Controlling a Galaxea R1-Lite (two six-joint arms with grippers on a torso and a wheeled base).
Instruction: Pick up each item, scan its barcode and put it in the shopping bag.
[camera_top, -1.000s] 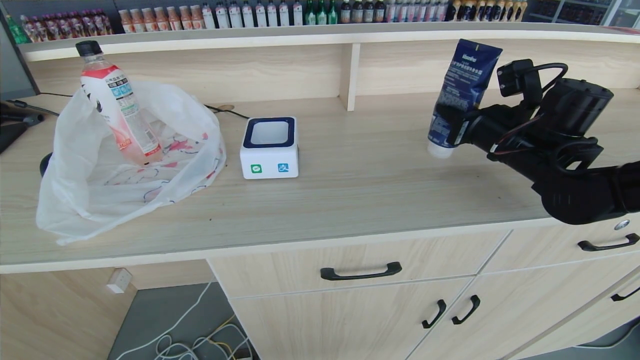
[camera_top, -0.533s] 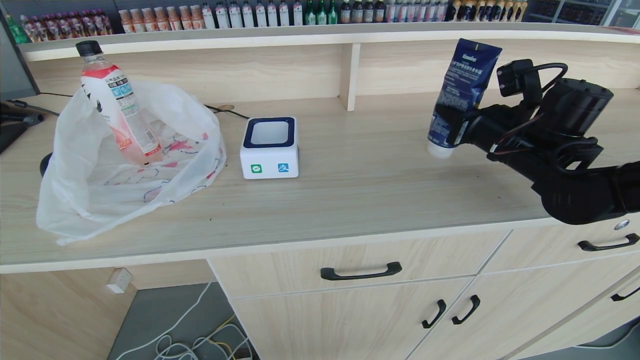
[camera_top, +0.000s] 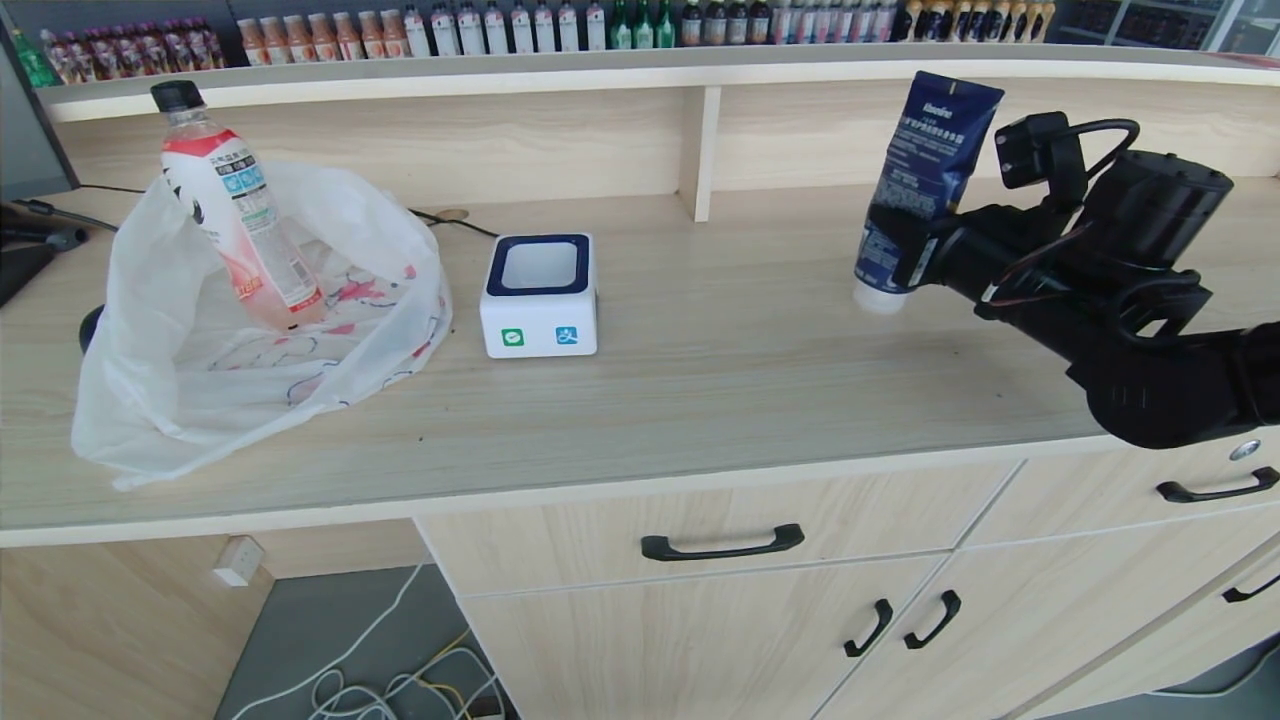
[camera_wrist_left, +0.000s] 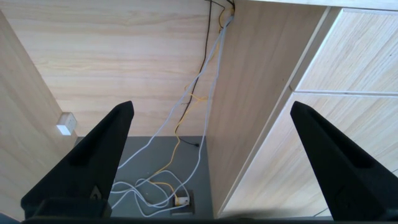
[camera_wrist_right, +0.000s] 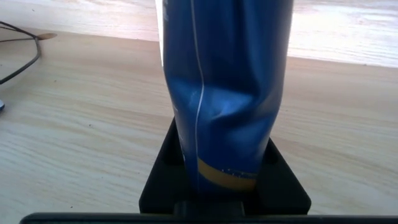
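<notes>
So the right tool (camera_top: 903, 255) has nudged up a hair over the last second. The blue tube (camera_top: 930, 150) clamped in it sits slightly higher now, white cap down and off the counter (camera_top: 720, 340). The tube's lower body is visibly dented where the tool squeezes it. To me that means the pick is done and the carry to the scanner is just starting.

The white barcode scanner (camera_top: 540, 295) is well off to that tool's left, with open wood between them, so nothing really blocks the way. Past it lies the plastic shopping bag (camera_top: 300, 350), with a pink drink bottle (camera_top: 235, 210) already leaning inside. That bottle eats some of the bag's mouth, which could matter later.

The left tool (camera_wrist_left: 209, 109) hangs below counter level with its fingers apart, holding nothing, over loose cables (camera_wrist_left: 168, 186) on the floor.
</notes>
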